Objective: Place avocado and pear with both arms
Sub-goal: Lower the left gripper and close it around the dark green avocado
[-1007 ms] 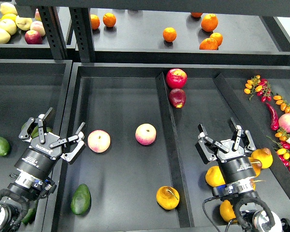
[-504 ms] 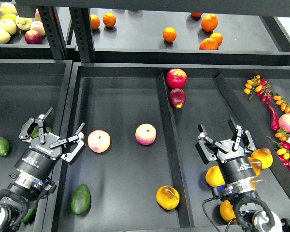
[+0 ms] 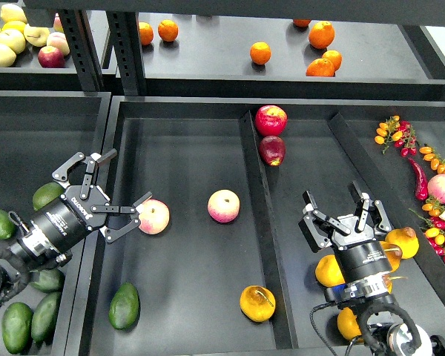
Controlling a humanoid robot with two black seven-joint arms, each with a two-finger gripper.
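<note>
A dark green avocado lies at the front left of the middle bin. Several more avocados lie in the left bin. A golden pear lies at the front right of the middle bin. More pears lie in the right bin, around my right arm. My left gripper is open and empty. It hovers over the wall between the left and middle bins, next to a peach. My right gripper is open and empty above the right bin's pears.
A second peach lies mid-bin. Two red apples lie by the divider at the back. Oranges and pale apples are on the back shelf. Chillies and small tomatoes fill the far-right tray.
My left arm has swung to the right. Its gripper now points right toward the peach, and more avocados show in the left bin. The right arm has not moved.
</note>
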